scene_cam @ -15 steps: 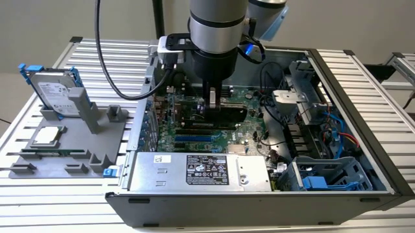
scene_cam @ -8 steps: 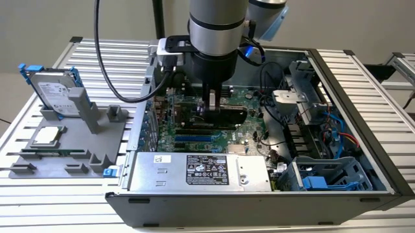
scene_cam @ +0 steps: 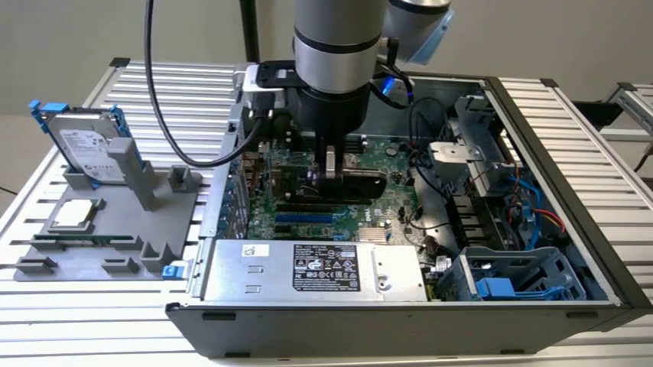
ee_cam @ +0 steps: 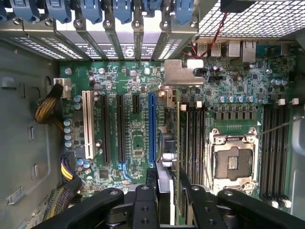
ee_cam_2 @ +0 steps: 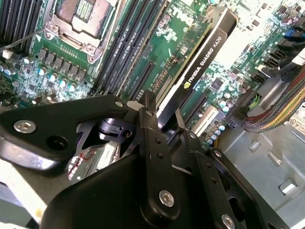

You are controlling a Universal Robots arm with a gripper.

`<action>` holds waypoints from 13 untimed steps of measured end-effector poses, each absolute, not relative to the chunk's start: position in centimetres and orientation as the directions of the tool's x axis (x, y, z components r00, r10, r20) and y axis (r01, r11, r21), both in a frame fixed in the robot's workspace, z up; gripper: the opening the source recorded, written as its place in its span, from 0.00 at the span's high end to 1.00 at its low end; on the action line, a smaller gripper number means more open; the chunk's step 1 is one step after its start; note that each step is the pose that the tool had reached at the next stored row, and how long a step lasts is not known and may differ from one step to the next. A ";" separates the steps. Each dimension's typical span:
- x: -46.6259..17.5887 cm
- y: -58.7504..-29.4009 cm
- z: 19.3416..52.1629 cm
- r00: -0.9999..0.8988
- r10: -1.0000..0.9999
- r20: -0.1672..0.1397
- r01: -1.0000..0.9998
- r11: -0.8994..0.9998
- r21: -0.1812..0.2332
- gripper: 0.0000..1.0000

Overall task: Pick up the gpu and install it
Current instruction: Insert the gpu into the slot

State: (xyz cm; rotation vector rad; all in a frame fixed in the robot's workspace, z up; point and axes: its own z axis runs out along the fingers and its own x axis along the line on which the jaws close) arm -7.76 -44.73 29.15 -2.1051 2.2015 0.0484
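Flat black-cooled green gpu card (ee_cam_2: 198,71) pinched edge-on between black gripper (scene_cam: 334,170) jaws, held above green motherboard (ee_cam: 136,138) slots mid-case. Light, stiff, fragile; probably best gripped by cooler edges, off circuitry.

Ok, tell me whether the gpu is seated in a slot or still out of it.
Out. The pincer grips the gpu on edge above the motherboard, and the blue slot stands empty.

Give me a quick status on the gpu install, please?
Gripper shut on the gpu, card held edge-down over the motherboard inside the case. Not seated. Nothing seen blocking the slots.
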 end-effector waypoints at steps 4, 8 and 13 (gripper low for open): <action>-8.0 -44.9 28.9 -0.043 -0.995 -0.091 -0.998 0.047 -0.043 1.00; -8.4 -45.0 28.7 -0.043 -0.995 -0.091 -0.998 0.047 -0.043 1.00; -9.1 -45.1 28.5 -0.043 -0.995 -0.091 -0.998 0.047 -0.043 1.00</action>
